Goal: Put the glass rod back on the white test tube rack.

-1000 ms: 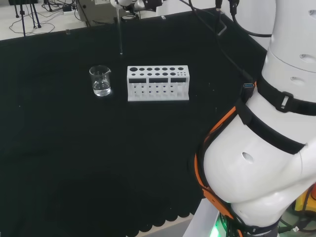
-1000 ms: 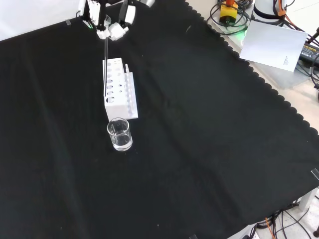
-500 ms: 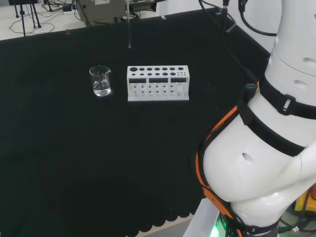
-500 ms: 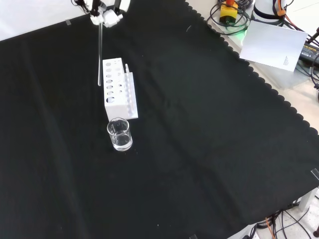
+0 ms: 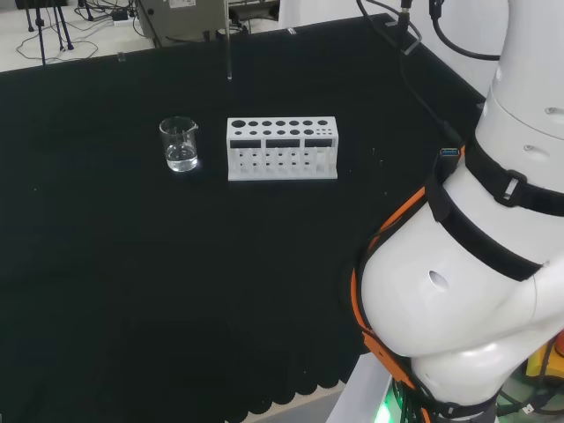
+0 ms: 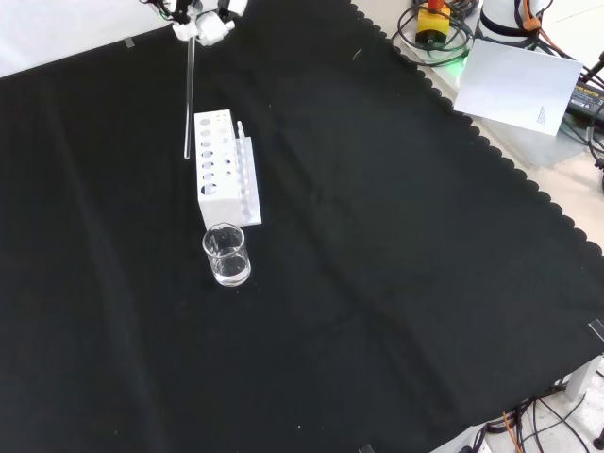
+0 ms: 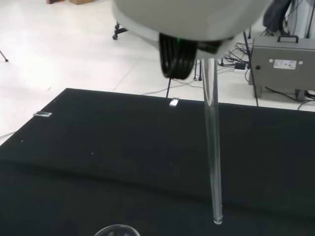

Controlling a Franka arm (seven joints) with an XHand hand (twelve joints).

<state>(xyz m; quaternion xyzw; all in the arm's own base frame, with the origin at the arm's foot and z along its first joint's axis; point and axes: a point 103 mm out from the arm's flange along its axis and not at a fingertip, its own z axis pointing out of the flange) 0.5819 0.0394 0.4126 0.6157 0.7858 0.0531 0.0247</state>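
Overhead, hand [image 6: 203,21] holds glass rod [image 6: 189,99] above black cloth [image 6: 377,236]

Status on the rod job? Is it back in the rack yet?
Not yet. Done: the hand holds the glass rod by its top end, clear of the beaker. In hand: the rod hangs upright in the air above the cloth, its lower tip by the white rack, in no hole. Left: line the tip up over a hole, lower it in, let go.

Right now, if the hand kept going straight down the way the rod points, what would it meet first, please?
Probably the black cloth, not the white rack: in the front view the glass rod in the hand ends left of the rack, though depth is unclear.
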